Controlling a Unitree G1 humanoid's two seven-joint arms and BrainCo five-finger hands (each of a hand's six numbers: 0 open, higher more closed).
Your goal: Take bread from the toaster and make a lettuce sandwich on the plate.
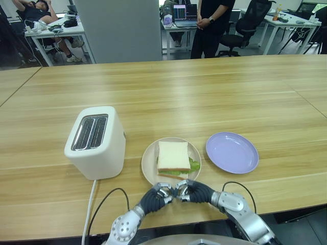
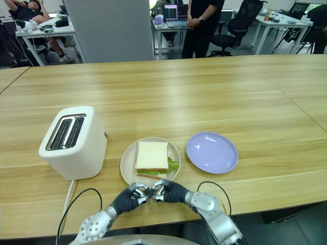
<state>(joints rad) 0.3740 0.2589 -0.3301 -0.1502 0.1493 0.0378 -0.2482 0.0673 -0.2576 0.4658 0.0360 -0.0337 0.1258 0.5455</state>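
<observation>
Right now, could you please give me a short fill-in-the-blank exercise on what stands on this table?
1. The toaster stands to the ____ of the beige plate.
2. The purple plate stands to the beige plate's ____.
3. Green ____ shows at the right edge of the sandwich.
Missing words: left; right; lettuce.

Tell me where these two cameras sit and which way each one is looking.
Left eye view: the left eye of a stereo pair on the robot's head, facing forward and down at the table; left hand and right hand meet at the bottom edge.
Right eye view: same head, slightly to the right, same direction; the same two hands at the bottom.
Shared: toaster, sandwich on the beige plate, purple plate.
</observation>
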